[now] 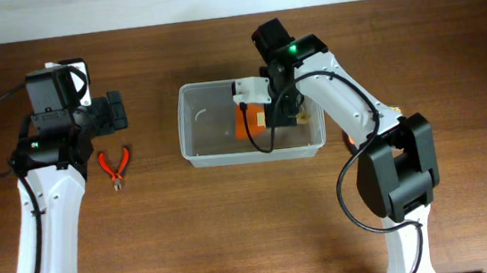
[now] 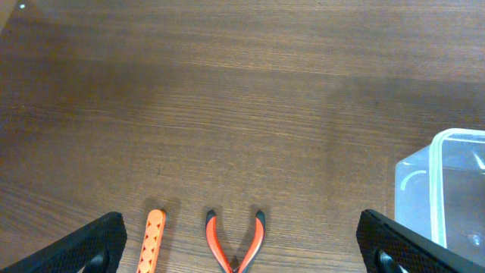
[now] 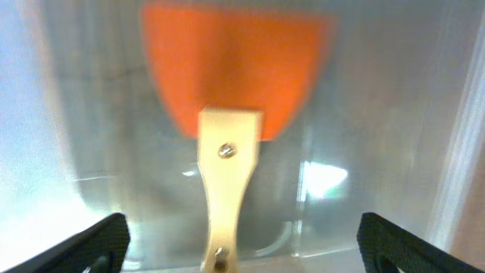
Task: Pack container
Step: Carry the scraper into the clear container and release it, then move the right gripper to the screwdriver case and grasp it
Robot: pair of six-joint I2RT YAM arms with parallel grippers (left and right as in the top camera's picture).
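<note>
Fingers (image 2: 91,244) on both arms stand wide apart, clamping nothing. On the dark wood-grain table (image 1: 235,236), the clear, round-cornered plastic container (image 1: 207,127) sits mid-table. The right gripper (image 3: 242,246) hangs inside it over a scraper with a flat orange blade and a pale screwed handle (image 3: 227,129). Slim red-handled pliers (image 1: 117,165) lie well left of the container, just by the left gripper (image 1: 116,113), the nearer arm. Their long axis runs between its fingers, handles pointing away. A dotted orange strip (image 2: 153,241) lies beside them.
</note>
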